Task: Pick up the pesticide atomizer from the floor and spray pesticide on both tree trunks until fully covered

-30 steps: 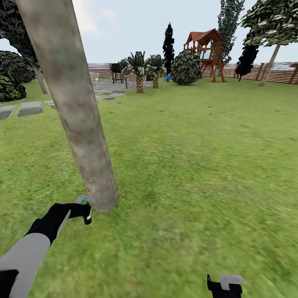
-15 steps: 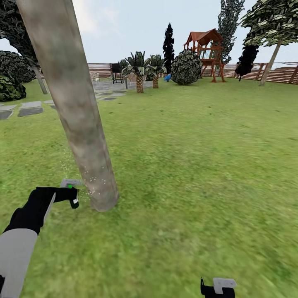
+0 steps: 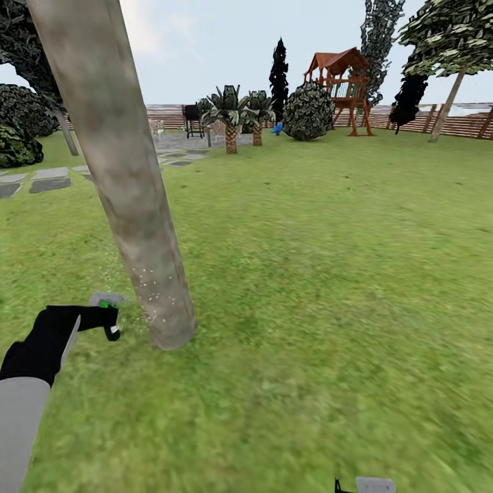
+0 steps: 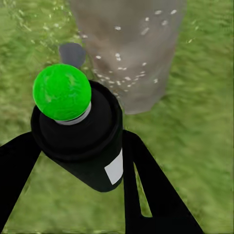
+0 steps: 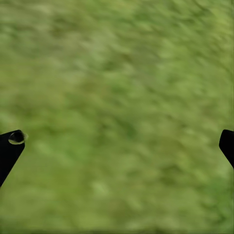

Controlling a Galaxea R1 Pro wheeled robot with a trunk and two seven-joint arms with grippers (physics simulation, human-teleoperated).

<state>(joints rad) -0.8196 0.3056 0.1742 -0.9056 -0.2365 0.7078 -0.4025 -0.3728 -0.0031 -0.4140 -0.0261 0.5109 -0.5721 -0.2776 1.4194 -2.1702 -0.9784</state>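
— Where is this? What carries everything?

— A wide green lawn (image 3: 322, 274) ringed by a brown slatted wooden fence (image 3: 411, 118), with a red-roofed wooden play tower (image 3: 340, 85) far off.

— And the sprayer?

— The small black pesticide atomizer (image 4: 80, 139), its round tip showing bright green here, sits clamped between the fingers of the black left gripper (image 3: 103, 316), low above the grass just beside the foot of the thick, pale grey-brown mottled tree trunk (image 3: 130, 192).

— What has changed?

— Over the last second the left arm has drawn back and up from the trunk's base. Whitish specks of pesticide (image 4: 124, 73) now dot the lower bark higher than before, so I judge coverage is climbing, though most of the trunk looks bare.

— The other claw?

— The right gripper (image 5: 117, 141) has sunk towards the frame's lower edge; its fingertips stand wide apart over grass, holding nothing.

— The second tree?

— A leaning trunk (image 3: 446, 106) by the far fence, not yet sprayed, I'd say.
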